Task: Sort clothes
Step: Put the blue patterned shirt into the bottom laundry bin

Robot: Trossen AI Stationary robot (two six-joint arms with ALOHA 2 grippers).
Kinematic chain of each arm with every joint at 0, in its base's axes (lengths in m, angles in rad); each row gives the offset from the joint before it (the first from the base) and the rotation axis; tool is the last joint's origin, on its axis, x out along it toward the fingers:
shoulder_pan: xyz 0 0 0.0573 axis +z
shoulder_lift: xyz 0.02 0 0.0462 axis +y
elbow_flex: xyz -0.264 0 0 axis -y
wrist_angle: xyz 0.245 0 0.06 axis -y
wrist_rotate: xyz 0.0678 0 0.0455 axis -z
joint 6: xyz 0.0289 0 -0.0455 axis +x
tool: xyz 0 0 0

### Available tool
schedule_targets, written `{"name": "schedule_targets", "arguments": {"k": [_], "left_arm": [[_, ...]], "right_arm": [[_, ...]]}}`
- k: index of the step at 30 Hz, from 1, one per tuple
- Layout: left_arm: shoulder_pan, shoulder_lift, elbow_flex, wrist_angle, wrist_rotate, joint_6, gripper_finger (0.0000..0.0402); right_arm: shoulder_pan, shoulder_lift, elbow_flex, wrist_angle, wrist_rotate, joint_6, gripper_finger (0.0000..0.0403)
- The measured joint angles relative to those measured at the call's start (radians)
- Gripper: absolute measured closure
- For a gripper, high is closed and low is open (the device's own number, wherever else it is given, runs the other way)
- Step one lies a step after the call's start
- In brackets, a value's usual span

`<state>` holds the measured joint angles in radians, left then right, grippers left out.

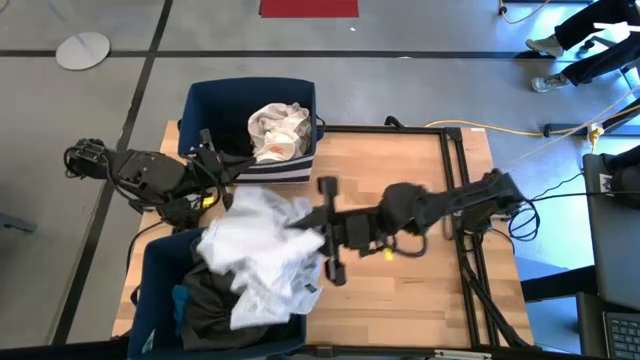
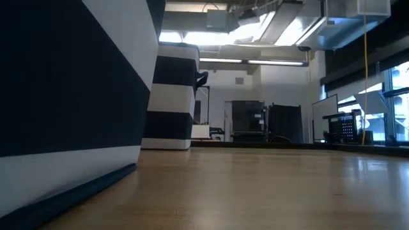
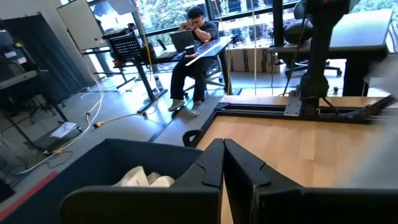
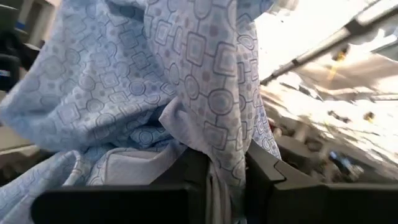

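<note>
The step in hand looks like carrying one garment toward a bin. The right gripper (image 1: 322, 238) has its jaws pinched on a pale patterned shirt (image 1: 262, 255), and the right wrist view shows a fold of that cloth (image 4: 186, 93) bunched between the two dark fingers (image 4: 267, 168). In the high view the shirt hangs in a loose white heap at the lower left of the table (image 1: 400, 300), draped over the rim of the near bin (image 1: 150, 290) at the bottom left of the frame. Dark clothes (image 1: 215, 305) and a bit of teal lie in that bin beneath it.

The far bin (image 1: 205, 105), at the upper middle of the frame, holds a cream garment (image 1: 278, 130). My guess is that the pale shirt belongs with the dark things in the near bin, so the next move calls for lowering it onto them and only then letting go; the trailing cloth could snag on the near bin.

The right arm stretches in from the right edge of the high view, nearly level, wrist turned so the jaws point left. The left gripper (image 1: 212, 152) waits at the left side of the far bin, its jaws closed on nothing, as the left wrist view shows.
</note>
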<state>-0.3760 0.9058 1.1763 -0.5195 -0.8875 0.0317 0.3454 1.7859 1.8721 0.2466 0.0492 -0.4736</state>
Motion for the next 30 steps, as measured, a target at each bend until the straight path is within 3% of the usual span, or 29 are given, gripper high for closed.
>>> {"name": "schedule_targets", "arguments": {"k": [4,9,18,25,30], "left_arm": [[-0.001,-0.001,0.0,-0.032,0.001,-0.002,0.0402],[-0.001,0.0,0.0,-0.062,0.001,-0.033,0.0402],[-0.002,0.0,0.0,-0.101,0.001,-0.062,0.0402],[-0.002,0.0,0.0,-0.134,0.002,-0.093,0.0402],[-0.002,0.0,0.0,-0.178,0.002,-0.131,0.0402]], "right_arm": [[0.0,0.082,0.0,0.052,-0.052,0.0,0.0346],[-0.02,0.177,0.0,0.024,-0.041,0.0,0.0339],[-0.046,0.292,0.0,-0.163,-0.033,0.059,0.0303],[-0.045,0.303,0.0,-0.19,-0.031,0.191,0.0227],[-0.028,0.241,-0.001,-0.295,0.048,0.205,0.0162]]}}
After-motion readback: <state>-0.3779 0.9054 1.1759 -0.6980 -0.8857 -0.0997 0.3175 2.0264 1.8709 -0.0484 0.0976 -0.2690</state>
